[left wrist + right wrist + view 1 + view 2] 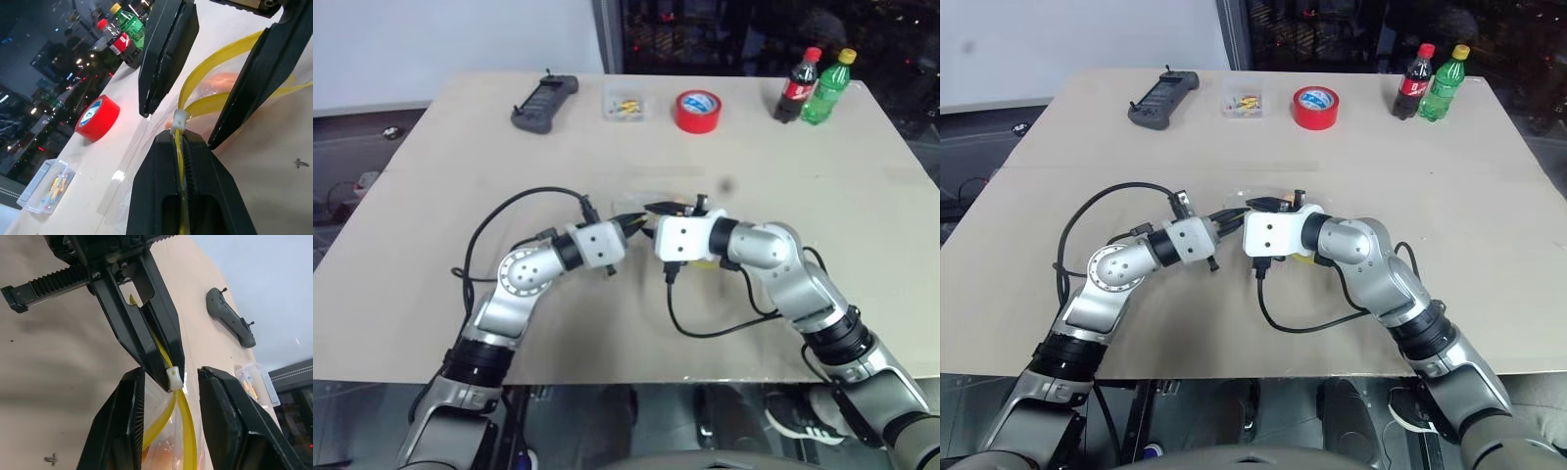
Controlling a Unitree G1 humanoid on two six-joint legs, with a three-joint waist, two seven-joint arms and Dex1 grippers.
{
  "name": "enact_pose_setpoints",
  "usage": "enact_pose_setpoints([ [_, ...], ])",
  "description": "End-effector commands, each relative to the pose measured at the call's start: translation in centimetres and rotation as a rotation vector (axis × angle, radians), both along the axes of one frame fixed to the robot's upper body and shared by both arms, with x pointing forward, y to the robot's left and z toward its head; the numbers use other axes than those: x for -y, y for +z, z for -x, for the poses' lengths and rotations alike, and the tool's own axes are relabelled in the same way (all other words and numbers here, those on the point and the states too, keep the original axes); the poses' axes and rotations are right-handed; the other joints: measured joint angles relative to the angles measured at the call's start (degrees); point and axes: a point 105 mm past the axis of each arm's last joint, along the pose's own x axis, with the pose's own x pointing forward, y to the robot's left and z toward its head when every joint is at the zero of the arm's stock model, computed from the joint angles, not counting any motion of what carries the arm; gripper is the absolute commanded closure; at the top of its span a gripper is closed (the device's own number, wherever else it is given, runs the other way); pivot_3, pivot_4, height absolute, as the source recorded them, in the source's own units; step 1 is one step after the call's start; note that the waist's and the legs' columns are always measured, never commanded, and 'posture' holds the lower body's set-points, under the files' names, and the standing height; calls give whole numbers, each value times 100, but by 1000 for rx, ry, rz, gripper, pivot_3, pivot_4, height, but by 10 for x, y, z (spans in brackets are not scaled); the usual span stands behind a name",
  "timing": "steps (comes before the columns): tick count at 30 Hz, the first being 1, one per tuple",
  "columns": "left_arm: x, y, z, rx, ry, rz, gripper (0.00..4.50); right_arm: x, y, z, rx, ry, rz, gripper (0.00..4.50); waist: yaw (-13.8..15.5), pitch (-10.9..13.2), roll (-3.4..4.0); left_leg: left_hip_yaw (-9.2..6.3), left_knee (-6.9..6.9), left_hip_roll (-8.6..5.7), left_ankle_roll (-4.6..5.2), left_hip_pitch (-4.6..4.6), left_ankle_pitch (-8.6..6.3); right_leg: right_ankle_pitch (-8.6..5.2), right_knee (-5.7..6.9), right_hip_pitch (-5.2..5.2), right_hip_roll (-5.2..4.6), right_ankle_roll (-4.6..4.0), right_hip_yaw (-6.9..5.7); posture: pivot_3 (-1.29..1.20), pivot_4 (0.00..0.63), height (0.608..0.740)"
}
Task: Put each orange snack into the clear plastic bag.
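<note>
- L gripper (182,139) is pressed together on the bag (205,90), pinching it by the yellow strip (215,58) just behind the white slider (179,119). Don't let it off; it's your anchor.
- R gripper (171,371) is spread, one finger on each side of the slider and neither touching it. It holds nothing.
- The bag sits mid-table between the two wrists, lifted a bit at the zip end. One snack (222,81) shows orange through the plastic, inside, below the strip. Can't tell if the 2nd is behind it.
- My read: loading looks done or nearly done, and the step in hand is working the zip.
- Before you close R, centre it on the slider. Don't catch the strip loops beside it, since a grip on loose strip will just drag the bag.
- Close R gently. The slider is small and hard and will likely pop out sideways under a skewed squeeze.
- Pull R along the strip line, away from L, w/ both wrists at the same height. A twist would prob. jam the slider or tear the film.
- Keep the strip taut btwn the grippers, because slack lets the track buckle.
- Stay clear of the tape (697,110) and bottles (813,86) at the far edge. They're well apart from you, so no worry.
</note>
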Motion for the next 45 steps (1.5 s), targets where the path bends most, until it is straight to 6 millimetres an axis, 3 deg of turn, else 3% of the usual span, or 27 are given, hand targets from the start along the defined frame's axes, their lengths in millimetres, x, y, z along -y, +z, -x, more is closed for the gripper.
enact_pose_setpoints([
  [1,1,6,4,44,-16,-1,4500,-2,17,3,66,17,-32,2776,0,0,0,0,0,0,0,0,0,0,0,0,0,0,0,0,150,740],
  [4,0,5,4,44,-14,-2,4500,-2,17,3,66,17,-31,3503,0,0,0,0,0,0,0,0,0,0,0,0,0,0,0,0,150,740],
  [6,0,5,4,43,-13,-2,4500,-2,16,3,66,18,-29,4448,0,0,0,0,0,0,0,0,0,0,0,0,0,0,0,0,150,740],
  [24,-3,4,4,33,-9,4,4500,-4,16,6,23,33,-51,4448,0,0,0,0,0,0,0,0,0,0,0,0,0,0,0,0,150,740],
  [27,-3,2,4,20,-11,6,4500,-4,16,7,9,34,-54,3671,-3,0,0,0,0,0,0,0,0,0,0,0,0,0,0,0,150,740],
  [29,-4,2,5,24,-11,2,4500,-4,17,7,22,27,-58,2727,-2,0,0,-1,0,0,0,0,0,0,0,0,0,0,0,0,150,740],
  [45,-3,3,7,74,-16,-30,4500,-7,14,8,19,44,-47,2727,0,0,0,0,0,0,0,0,0,0,0,0,0,0,0,0,150,740],
])
